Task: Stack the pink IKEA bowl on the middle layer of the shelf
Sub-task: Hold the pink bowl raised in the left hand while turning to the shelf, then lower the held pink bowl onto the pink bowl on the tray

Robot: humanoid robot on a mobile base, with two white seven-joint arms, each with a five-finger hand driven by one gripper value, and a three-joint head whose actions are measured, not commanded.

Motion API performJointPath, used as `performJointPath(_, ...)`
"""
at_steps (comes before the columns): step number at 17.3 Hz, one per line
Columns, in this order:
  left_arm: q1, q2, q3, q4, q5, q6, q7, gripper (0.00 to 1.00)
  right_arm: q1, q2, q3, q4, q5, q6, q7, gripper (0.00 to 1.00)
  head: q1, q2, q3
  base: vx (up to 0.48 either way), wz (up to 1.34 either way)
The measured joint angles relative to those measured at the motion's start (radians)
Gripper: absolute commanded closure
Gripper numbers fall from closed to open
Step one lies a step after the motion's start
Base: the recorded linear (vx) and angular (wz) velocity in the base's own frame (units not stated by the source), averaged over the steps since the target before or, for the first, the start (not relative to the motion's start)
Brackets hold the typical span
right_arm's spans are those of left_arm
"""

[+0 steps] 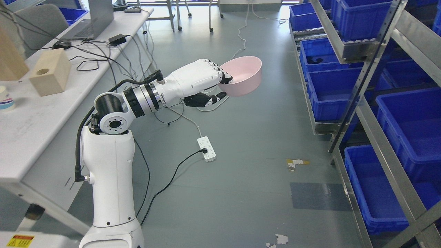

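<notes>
A pink bowl [243,75] hangs in the air over the grey floor, near the middle of the head view. My left hand [220,86] is shut on its near rim, with fingers [224,76] hooked over the edge and the thumb [206,100] under the bowl's side. The white left arm [110,162] rises from the lower left and bends toward the bowl. The metal shelf [358,93] stands to the right, well apart from the bowl, with blue bins [330,93] on its layers. My right arm does not show.
A white table [38,127] at the left carries a wooden block [51,71], a laptop [90,20] and cables. A white power strip [207,148] with a black cable lies on the floor below the bowl. Open floor lies between the arm and the shelf.
</notes>
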Motion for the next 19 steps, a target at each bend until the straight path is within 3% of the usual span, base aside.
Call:
performJointPath(12, -0.001, 0.000, -0.007, -0.009, 0.006, 0.000, 0.008, 0.97, 0.001, 0.000, 0.000, 0.000, 0.000, 0.000, -0.011, 0.00, 0.0000, 0.000, 0.000, 0.064, -1.26)
performJointPath(19, -0.070, 0.000, 0.009, -0.018, 0.024, 0.000, 0.045, 0.97, 0.001, 0.000, 0.000, 0.000, 0.000, 0.000, -0.002, 0.00, 0.0000, 0.000, 0.000, 0.026, -1.25)
